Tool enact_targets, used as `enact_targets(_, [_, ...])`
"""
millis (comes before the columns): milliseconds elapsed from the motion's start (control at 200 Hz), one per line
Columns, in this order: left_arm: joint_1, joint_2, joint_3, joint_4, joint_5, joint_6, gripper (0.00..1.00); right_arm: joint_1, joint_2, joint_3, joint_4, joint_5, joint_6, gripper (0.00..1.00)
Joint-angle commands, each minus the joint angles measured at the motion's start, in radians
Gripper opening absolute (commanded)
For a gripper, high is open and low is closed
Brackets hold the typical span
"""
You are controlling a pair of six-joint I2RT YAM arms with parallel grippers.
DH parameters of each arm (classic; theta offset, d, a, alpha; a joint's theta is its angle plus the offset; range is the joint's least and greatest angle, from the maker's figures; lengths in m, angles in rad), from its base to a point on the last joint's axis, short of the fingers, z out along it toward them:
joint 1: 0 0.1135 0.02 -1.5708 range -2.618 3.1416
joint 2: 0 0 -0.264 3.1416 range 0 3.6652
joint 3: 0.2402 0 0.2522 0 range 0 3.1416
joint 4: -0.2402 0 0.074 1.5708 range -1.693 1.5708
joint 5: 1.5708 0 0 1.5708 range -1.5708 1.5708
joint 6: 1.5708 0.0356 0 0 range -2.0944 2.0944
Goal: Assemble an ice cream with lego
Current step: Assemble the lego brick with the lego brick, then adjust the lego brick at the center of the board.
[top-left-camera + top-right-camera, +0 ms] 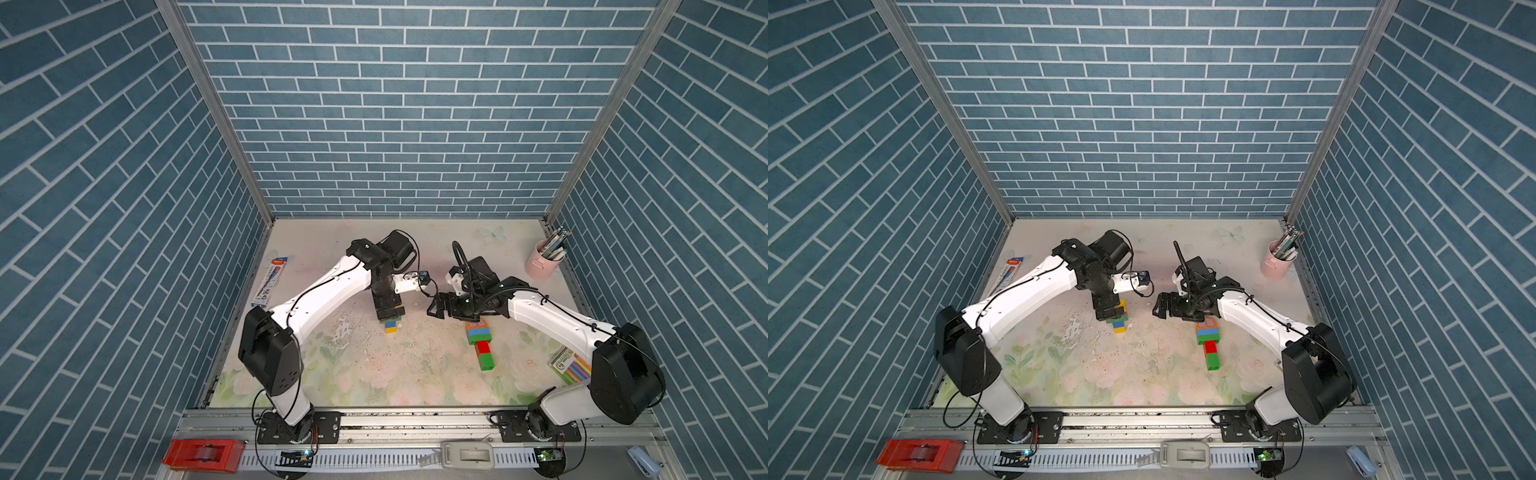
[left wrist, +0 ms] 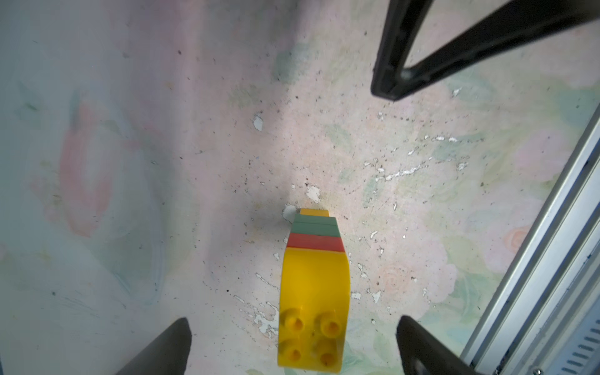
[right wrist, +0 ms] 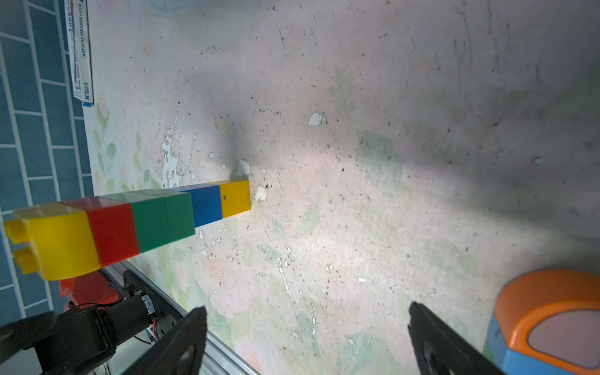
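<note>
The brick tower (image 3: 130, 224) stands upright on the table (image 1: 374, 374) on one narrow brick, so a sideways brush from a finger when the left gripper (image 2: 292, 324) lifts could topple it. Its fingers (image 2: 165, 350) are spread wide, with the tower's yellow rounded top between them, touching neither. The right gripper (image 3: 307, 310), also spread and empty, hovers just beside the second stack (image 1: 480, 345), which lies flat.

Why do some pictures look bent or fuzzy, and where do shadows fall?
Both top views: the wide lens splays the walls outward. Left wrist view: the yellow top brick, close to the lens, looks soft; a shadow pools at the foot of the stack. Right wrist view: the orange brick is blurred; the table shows a bright patch fading into shade.
</note>
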Motion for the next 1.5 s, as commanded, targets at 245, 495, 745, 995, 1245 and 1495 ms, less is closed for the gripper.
enact_targets(245, [0.015, -0.326, -0.242, 0.213, -0.020, -0.221, 0.99, 0.206, -0.155, -0.128, 0.203, 0.274, -0.003, 0.99])
enact_targets(495, [0.115, -0.513, -0.417, 0.345, 0.008, -0.434, 1.00, 0.448, -0.147, -0.217, 0.381, 0.590, 0.000, 0.98])
enact_targets(745, [0.258, -0.650, -0.543, 0.434, 0.028, -0.567, 0.99, 0.649, -0.006, -0.244, 0.646, 0.882, -0.079, 0.99])
enact_targets(995, [0.379, -0.729, -0.628, 0.466, 0.078, -0.660, 1.00, 0.690, 0.141, -0.234, 0.800, 0.986, -0.063, 0.99])
enact_targets(1245, [0.419, -0.756, -0.673, 0.485, 0.089, -0.673, 1.00, 0.682, 0.257, -0.174, 0.916, 0.992, -0.117, 0.99])
enact_targets(1495, [0.462, -0.769, -0.696, 0.493, 0.131, -0.679, 0.99, 0.650, 0.321, -0.135, 0.995, 0.980, -0.160, 0.98])
